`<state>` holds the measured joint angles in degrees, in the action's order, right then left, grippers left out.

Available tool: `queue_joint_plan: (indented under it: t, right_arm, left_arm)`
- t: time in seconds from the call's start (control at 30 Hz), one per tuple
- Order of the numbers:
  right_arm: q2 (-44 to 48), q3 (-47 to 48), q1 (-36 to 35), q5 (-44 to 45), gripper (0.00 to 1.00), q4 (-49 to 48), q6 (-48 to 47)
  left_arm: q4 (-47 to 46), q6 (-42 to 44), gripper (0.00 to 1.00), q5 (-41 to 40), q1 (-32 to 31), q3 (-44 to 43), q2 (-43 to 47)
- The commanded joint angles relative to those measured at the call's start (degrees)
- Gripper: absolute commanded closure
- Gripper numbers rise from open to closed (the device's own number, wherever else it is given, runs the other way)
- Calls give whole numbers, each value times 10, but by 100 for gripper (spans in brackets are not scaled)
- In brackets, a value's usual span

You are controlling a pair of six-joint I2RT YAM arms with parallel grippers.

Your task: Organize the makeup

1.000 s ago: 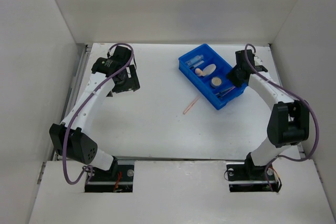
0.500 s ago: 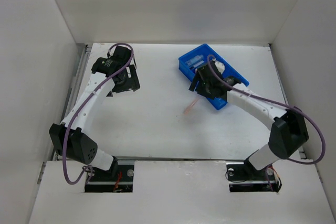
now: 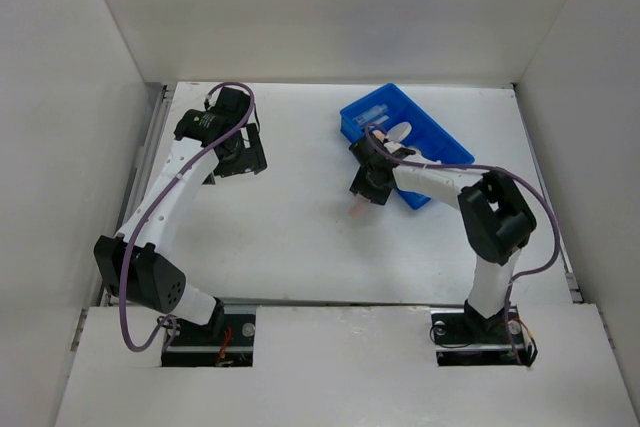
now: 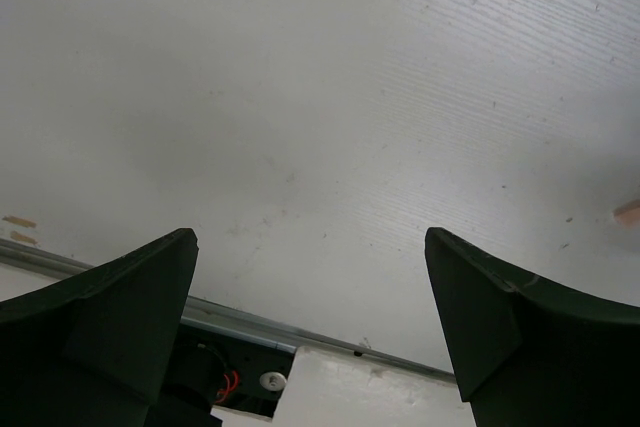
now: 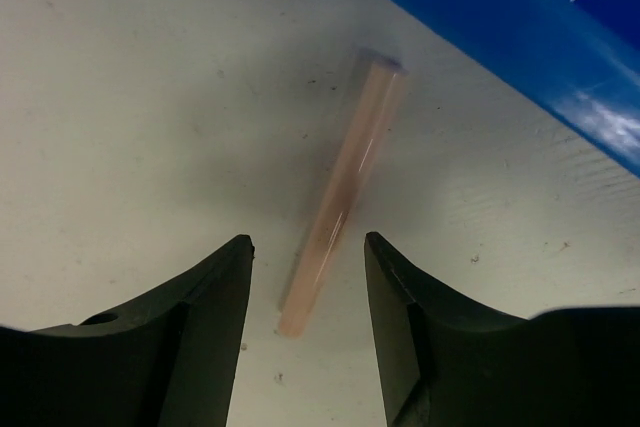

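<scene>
**Top view.** Your left arm (image 3: 170, 187) is stretched to the far-left part of the white table (image 3: 300, 257). The left gripper (image 3: 240, 157) points down over bare surface. Your right arm (image 3: 430, 175) has its elbow sharply bent and its forearm crosses the near corner of the blue tray (image 3: 440, 134). The right gripper (image 3: 363, 191) sits low over the pink pencil (image 3: 357, 210), which lies on the table just beside the tray. The tray is moulded plastic and holds a clear tube (image 3: 372, 112) and a cream oval pad (image 3: 398, 132).

**Left wrist view.** You see two dark matte fingers (image 4: 110, 317) spread wide with nothing between them. The table is faintly grained, with a metal rail (image 4: 250, 322) at its edge.

**Right wrist view.** The dark fingers (image 5: 200, 317) are set narrowly apart and flank the pencil's near end without clamping it. The pencil is thin, straight and glossy, and lies flat with its far end near the tray wall.
</scene>
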<state>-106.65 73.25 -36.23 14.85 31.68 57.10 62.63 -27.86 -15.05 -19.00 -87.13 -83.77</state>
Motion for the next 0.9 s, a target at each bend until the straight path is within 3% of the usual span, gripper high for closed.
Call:
queue_joint_plan:
  t: [0.0,0.17,0.5,0.73,0.87]
  right_arm:
    - [0,28,-10,21,46,9,16]
    - [-29,28,-10,26,46,15,21]
    - [-70,58,-46,64,70,44,21]
    - [-3,112,-86,87,87,62,-23]
    - [80,124,-86,108,88,62,-39]
  left_arm:
    - [8,7,4,-2,3,-4,7]
    - [8,12,4,-2,3,-4,7]
    - [8,18,4,-8,3,-4,7]
    - [8,18,4,-13,3,-4,13]
    - [8,18,4,-13,3,-9,19]
